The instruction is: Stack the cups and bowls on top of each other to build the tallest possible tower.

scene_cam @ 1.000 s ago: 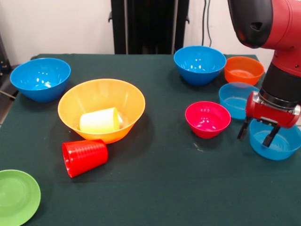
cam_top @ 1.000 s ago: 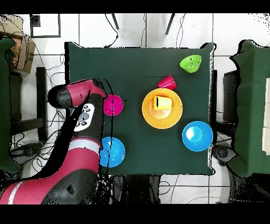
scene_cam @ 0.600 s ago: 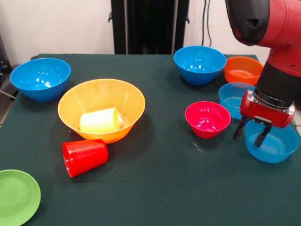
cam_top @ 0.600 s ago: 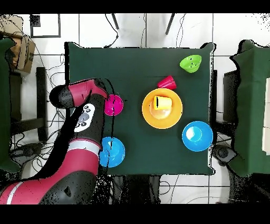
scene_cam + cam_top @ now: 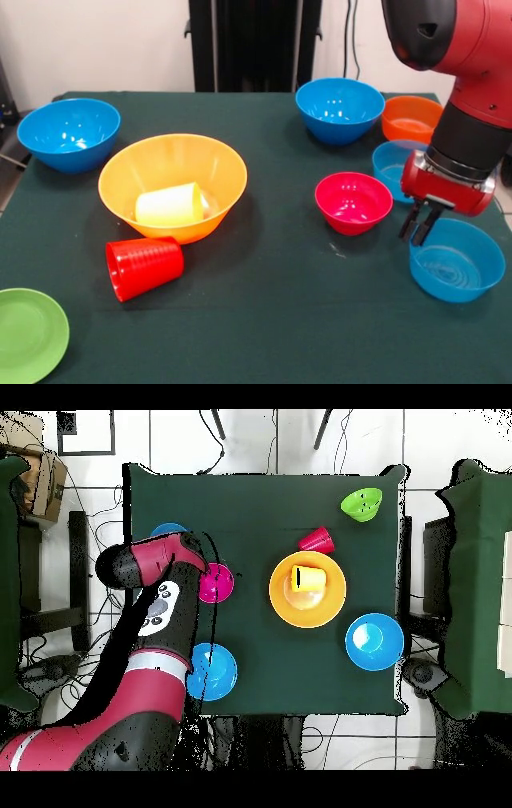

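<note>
A: Tool [image 5: 422, 226] hangs at the far rim of the pale blue bowl [image 5: 456, 260], fingers nearly together, gripping the rim. Pink bowl [image 5: 353, 202] sits just beside.

B: Likely light, stiff, glossy, slippery plastic. Pinch the thin rim wall; big yellow-orange bowl [image 5: 172, 186] already cradles the yellow cup [image 5: 169, 205].

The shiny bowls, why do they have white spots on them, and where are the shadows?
In the front view, room light glares as white patches inside the deep blue plastic bowl and the pink-red bowl; the big yellow-orange bowl casts a soft shadow to its right. In the overhead view, glare shows in the other deep blue bowl.
</note>
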`<state>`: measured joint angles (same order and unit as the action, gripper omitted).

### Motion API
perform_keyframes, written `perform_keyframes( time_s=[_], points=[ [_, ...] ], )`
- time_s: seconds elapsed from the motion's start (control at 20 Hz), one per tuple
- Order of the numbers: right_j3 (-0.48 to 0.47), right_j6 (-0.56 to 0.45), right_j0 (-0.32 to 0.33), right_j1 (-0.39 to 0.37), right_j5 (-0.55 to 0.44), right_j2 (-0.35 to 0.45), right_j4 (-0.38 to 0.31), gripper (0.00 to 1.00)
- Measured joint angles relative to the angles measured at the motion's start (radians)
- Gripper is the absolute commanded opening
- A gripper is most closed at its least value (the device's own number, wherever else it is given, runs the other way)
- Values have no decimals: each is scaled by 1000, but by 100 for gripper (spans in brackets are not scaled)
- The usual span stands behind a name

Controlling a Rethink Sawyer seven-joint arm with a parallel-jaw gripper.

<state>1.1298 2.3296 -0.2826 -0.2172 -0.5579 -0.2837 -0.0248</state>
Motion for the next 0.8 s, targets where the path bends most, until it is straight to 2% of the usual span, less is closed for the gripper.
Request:
perform_keyframes(
  time_s=[0.6, 0.8],
  points=[
    [4, 0, -5, -4, 31, -21, 0, 0],
    [62, 0, 4, -77, 29, -2, 6, 0]
  ],
)
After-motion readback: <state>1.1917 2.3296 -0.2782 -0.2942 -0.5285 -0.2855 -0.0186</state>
